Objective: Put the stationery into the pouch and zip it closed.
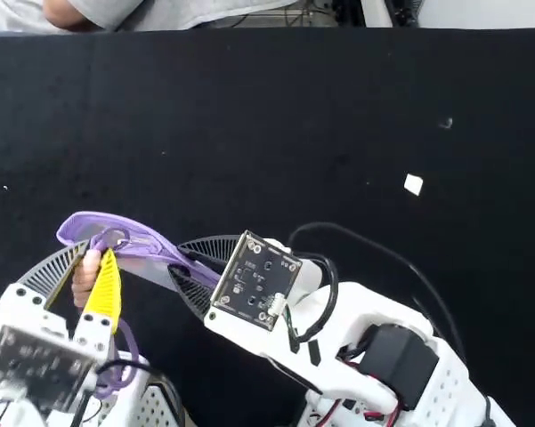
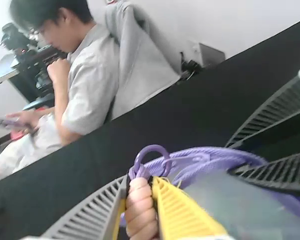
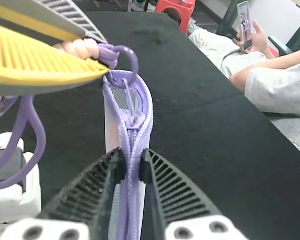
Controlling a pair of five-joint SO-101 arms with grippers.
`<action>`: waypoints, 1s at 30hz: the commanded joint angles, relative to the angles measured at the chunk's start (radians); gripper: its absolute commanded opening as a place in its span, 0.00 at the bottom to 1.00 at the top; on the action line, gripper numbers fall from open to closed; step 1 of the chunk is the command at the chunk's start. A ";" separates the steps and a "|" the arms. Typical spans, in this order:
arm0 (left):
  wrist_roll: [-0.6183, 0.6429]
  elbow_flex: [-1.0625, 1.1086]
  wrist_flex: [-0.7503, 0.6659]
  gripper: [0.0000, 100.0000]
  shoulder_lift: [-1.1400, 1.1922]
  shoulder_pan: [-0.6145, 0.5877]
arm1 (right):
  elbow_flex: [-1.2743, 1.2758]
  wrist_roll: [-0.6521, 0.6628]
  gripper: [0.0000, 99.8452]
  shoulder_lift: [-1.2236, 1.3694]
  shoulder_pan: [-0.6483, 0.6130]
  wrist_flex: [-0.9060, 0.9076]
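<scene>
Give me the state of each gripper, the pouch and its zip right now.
pouch, stretched between both grippers.
zip, partly open near the ring; slider sits close to that end.
left gripper, shut on the pink charm at the ring end.
right gripper, shut on the zip edge.
white scrap, lying loose on the table.

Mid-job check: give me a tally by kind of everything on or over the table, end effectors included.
Purple pouch: 1
End effectors: 2 (left end effector, right end effector, both shut on the pouch)
Pale pink piece in the left end effector: 1
Small white piece on the table: 1
Total: 5
</scene>
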 commanded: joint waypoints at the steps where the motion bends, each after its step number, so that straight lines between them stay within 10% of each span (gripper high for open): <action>1: -0.012 0.033 -0.008 0.03 0.006 -0.096 | -0.007 0.018 0.01 0.030 0.028 0.031; 11: -0.063 0.208 -0.206 0.03 0.003 -0.418 | -0.005 0.021 0.01 0.102 0.028 0.018; 30: -0.014 0.231 -0.193 0.03 -0.002 -0.283 | -0.206 -0.048 0.21 0.223 -0.057 0.002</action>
